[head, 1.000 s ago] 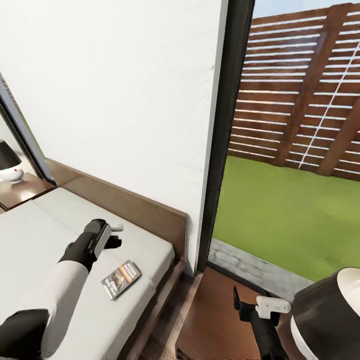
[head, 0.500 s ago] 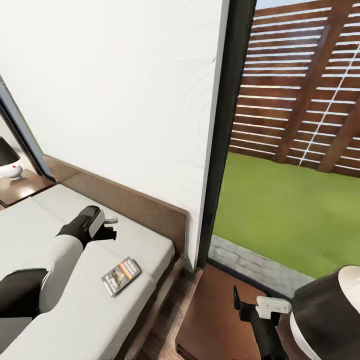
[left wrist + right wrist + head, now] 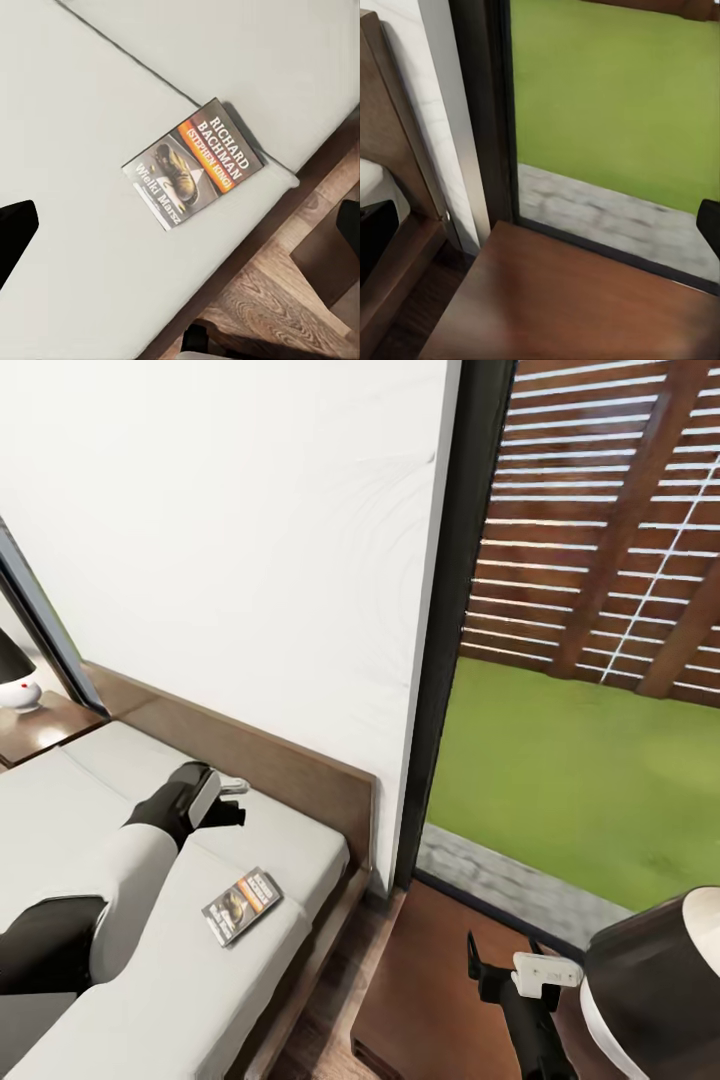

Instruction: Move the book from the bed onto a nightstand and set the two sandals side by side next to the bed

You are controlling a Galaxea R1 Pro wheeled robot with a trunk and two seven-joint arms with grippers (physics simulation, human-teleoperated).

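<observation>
The book (image 3: 241,905), dark with an orange band, lies flat on the pale grey mattress of the bed (image 3: 90,810), near its side edge. In the left wrist view the book (image 3: 195,172) sits between my two widely spaced fingertips (image 3: 15,232). My left gripper (image 3: 230,810) hovers open above the mattress, between the book and the headboard (image 3: 300,780), apart from the book. My right gripper (image 3: 480,965) is open and empty over the dark brown nightstand (image 3: 420,990), whose bare top (image 3: 570,307) lies just below it. The sandals are out of view.
A black-shaded lamp (image 3: 650,990) stands on the near nightstand, close to my right arm. A second nightstand (image 3: 40,725) with a lamp (image 3: 15,680) stands beyond the bed. A narrow strip of wood floor (image 3: 320,1000) separates bed and nightstand. A tall dark-framed window (image 3: 450,660) faces grass.
The head view has tilted slightly, shifting the scene up. My left elbow has risen and the left gripper has edged toward the headboard. The book and my right arm have not moved.
</observation>
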